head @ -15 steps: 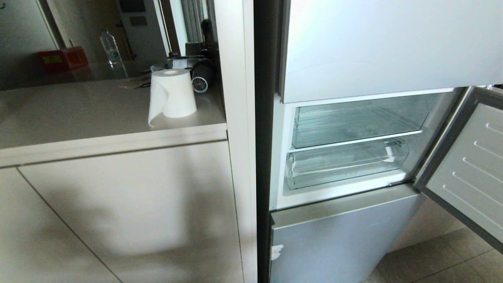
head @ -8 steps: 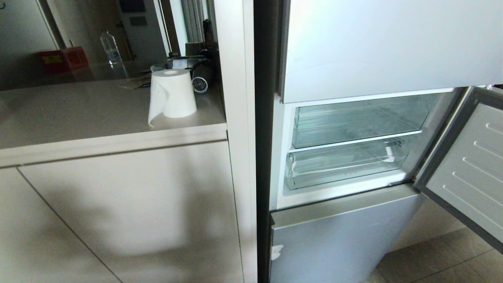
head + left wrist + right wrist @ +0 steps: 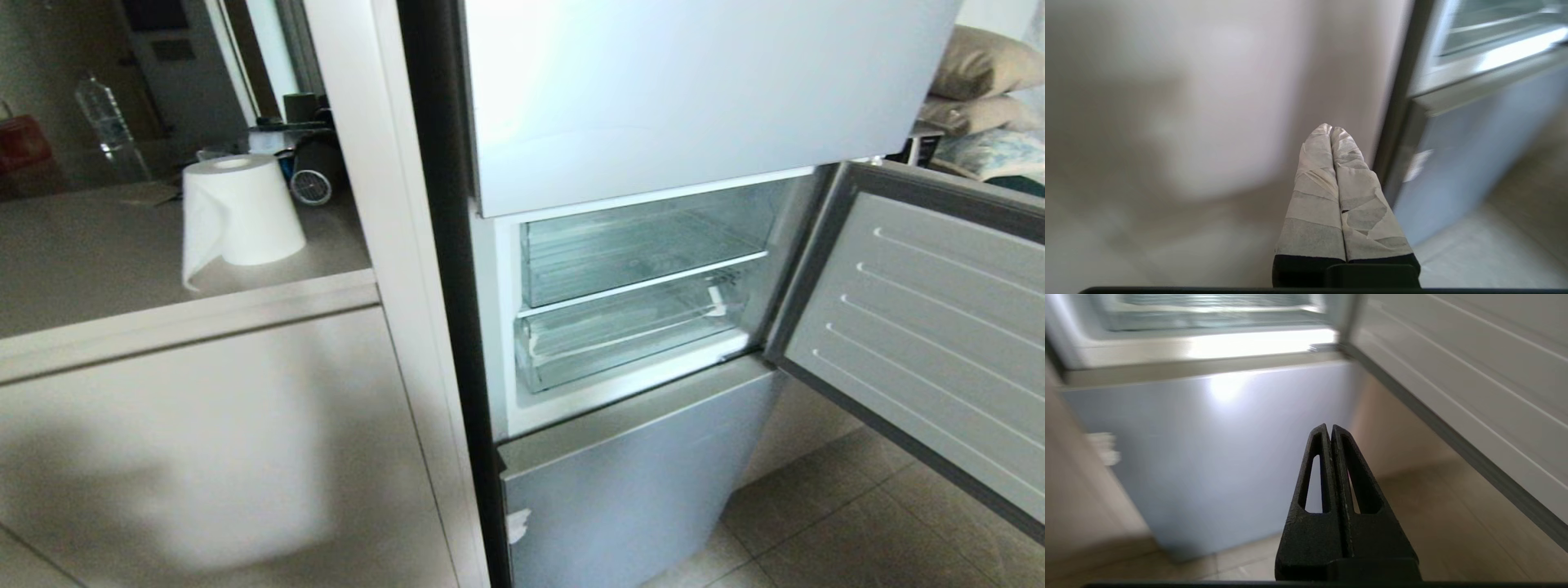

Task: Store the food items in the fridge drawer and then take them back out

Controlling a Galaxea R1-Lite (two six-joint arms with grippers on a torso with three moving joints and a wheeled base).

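On my left I see the paper roll (image 3: 241,211) on the counter (image 3: 98,278). The fridge drawer (image 3: 629,339) sits low in the open fridge (image 3: 653,106), no fruit visible. Left gripper (image 3: 1330,130) and right gripper (image 3: 1329,428) hang with jaws pressed together, holding nothing.

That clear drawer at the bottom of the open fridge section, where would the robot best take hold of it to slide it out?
Probably by the thick transparent front lip of the fridge drawer, coming straight from the front through the doorway. The lip runs the full width and faces outward; the open door hangs to the right, and a clear shelf sits close above, so coming from above looks blocked.
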